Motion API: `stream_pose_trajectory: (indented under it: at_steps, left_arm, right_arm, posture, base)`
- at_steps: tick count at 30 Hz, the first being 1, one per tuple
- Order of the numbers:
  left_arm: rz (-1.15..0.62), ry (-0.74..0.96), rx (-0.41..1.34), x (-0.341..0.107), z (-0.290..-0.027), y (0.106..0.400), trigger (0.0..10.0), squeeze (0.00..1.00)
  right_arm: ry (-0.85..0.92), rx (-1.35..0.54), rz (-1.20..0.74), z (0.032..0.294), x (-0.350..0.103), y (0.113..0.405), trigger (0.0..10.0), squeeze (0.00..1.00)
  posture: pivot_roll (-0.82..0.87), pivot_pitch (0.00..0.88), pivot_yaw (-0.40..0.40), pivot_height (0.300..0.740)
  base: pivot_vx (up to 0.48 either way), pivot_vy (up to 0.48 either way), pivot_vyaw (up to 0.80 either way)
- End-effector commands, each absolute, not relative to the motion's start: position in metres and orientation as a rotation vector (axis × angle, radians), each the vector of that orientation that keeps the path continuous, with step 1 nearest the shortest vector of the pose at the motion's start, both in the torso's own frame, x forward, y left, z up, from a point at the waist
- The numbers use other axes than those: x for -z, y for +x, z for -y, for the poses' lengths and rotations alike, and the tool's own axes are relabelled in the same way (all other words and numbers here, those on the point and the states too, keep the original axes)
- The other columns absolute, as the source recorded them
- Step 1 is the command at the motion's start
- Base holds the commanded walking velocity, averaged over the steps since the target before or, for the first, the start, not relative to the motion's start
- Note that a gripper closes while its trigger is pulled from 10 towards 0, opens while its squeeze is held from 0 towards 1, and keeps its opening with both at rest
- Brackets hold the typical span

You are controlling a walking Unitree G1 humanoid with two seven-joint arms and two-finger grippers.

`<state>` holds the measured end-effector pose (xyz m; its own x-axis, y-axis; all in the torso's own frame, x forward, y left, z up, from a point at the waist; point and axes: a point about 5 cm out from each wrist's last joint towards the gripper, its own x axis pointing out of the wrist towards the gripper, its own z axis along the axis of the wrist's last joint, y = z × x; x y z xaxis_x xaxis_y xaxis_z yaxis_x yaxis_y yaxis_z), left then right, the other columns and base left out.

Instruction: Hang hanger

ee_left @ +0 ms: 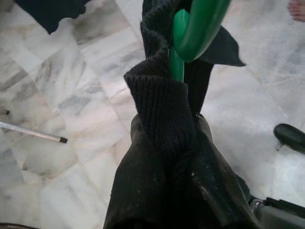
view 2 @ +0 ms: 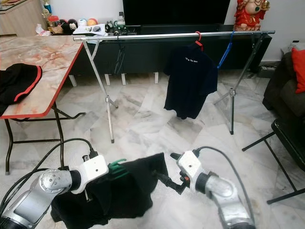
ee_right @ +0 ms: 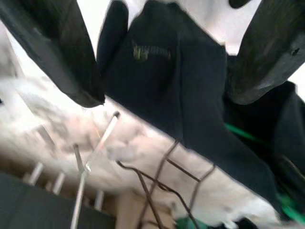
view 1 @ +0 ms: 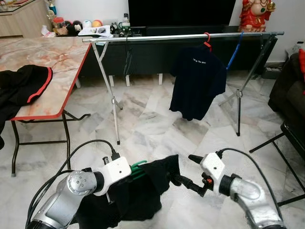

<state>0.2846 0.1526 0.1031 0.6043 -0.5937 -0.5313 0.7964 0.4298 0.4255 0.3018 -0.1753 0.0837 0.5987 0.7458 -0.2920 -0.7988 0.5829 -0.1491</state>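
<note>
Holding green hanger (view 1: pixel 138 166) with black shirt (view 1: pixel 143 191) low at left gripper (view 1: pixel 125 177), clenched on it. Rail (view 1: pixel 181 36) well ahead and above, running crosswise. Right gripper (view 1: pixel 183 168) spread, beside shirt.

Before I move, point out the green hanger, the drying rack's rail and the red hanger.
green hanger (ee_left: pixel 190 33), left wrist view, on the curved hook.
drying rack's rail (view 1: pixel 157 37), left eye view, on the bare silver bar.
red hanger (view 1: pixel 207 39), left eye view, on the hook over the rail.
</note>
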Motion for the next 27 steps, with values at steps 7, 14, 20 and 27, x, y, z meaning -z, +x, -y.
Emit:
stream_pose_trajectory:
  at_steps: [7,14,20,27]
  left_arm:
    - [-0.205,0.758,1.047,-0.117,-0.135,0.284,10.0,0.0]
    - [-0.119,0.788,1.132,-0.126,-0.124,0.281,10.0,0.0]
    - [-0.05,0.849,1.238,-0.13,-0.111,0.277,10.0,0.0]
    - [-0.036,0.96,1.3,-0.122,-0.107,0.273,10.0,0.0]
  right_arm:
    - [-0.334,-1.187,-0.34,0.183,-0.08,0.285,10.0,0.0]
    - [-0.399,-1.222,-0.405,0.188,-0.073,0.282,10.0,0.0]
    - [-0.366,-1.131,-0.272,0.189,-0.095,0.299,10.0,0.0]
    - [-0.283,-1.241,-0.241,0.185,-0.103,0.292,10.0,0.0]
  posture:
    - [0.07,0.068,0.02,0.74]
    - [0.08,0.066,0.013,0.74]
    - [0.08,0.066,0.015,0.74]
    - [0.08,0.069,0.015,0.74]
  base:
    - [0.0,0.0,0.0]
    - [0.0,0.0,0.0]
    - [0.0,0.0,0.0]
    - [0.0,0.0,0.0]
